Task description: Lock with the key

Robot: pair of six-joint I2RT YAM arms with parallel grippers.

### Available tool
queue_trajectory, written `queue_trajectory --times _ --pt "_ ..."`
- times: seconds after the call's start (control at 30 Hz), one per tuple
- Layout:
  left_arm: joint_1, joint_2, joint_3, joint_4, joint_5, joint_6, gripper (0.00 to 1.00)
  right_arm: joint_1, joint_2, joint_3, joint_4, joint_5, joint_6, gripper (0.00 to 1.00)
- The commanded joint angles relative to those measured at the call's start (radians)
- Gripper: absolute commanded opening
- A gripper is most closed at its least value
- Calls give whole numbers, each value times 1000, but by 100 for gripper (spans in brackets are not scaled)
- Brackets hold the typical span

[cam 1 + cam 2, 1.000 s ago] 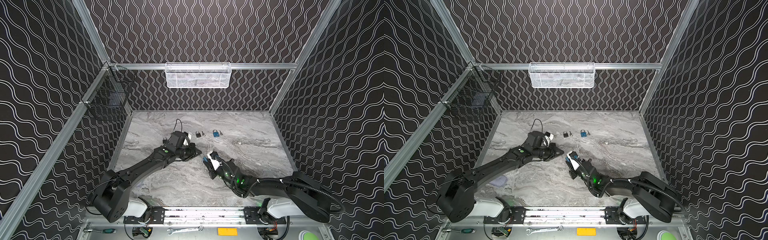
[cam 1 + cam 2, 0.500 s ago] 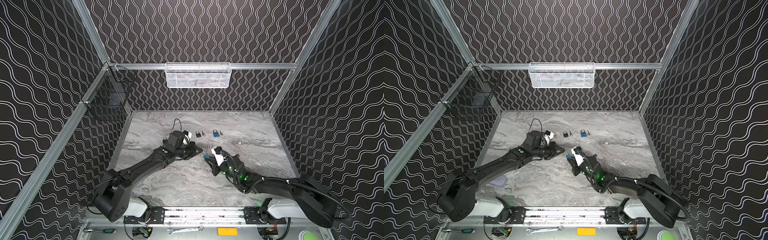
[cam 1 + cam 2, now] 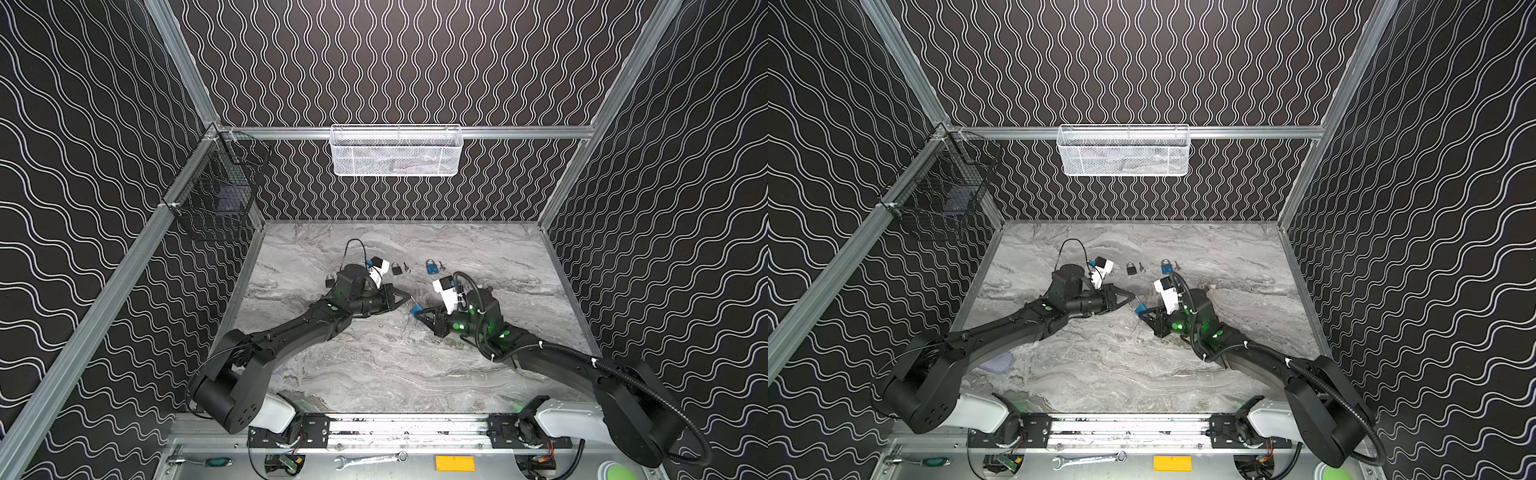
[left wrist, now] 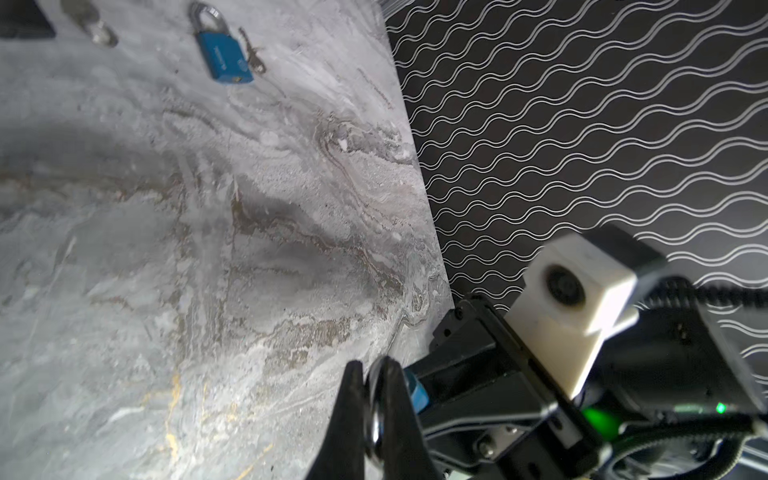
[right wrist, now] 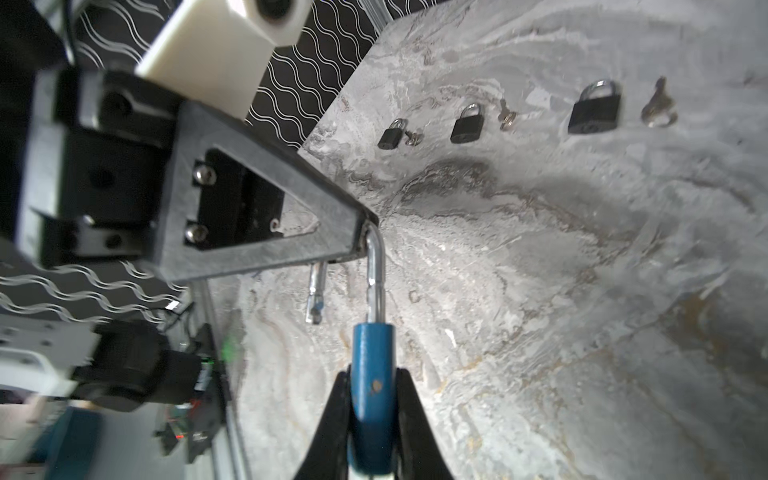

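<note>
My right hand (image 5: pixel 371 374) clamps one blue metal padlock (image 5: pixel 371 407), my left hand (image 4: pixel 372 365) pinches its silver shackle (image 5: pixel 375 266) — a second blue padlock (image 4: pixel 224 56) and three black padlocks (image 5: pixel 594 110) (image 5: pixel 467 124) (image 5: pixel 392 135) lie loose.

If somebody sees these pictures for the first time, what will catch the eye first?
The two arms meet low in the centre over one blue padlock: the right gripper clamps its body, and the left gripper pinches its open shackle. Beyond them, black padlocks lie in a row with keys beside them, and a white mesh basket hangs on the rear wall.
</note>
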Motion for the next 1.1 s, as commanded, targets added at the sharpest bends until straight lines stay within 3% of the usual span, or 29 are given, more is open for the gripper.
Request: queue_trajectory --times 0.0,0.43,0.6,0.8,1.07 --pt "-1 13 -20 4 -17 102 0 -26 -27 31 86 -170 129 0" --pt "-1 67 -39 173 13 138 0 -170 -5 -11 227 -333 470 0" --pt "-5 82 -34 195 24 126 0 -205 6 0 192 -348 482 0" --pt "-14 88 -37 200 19 121 0 -221 33 -25 292 -385 548 0" --pt "-27 83 -31 199 22 107 0 -222 38 -5 238 -366 508 0"
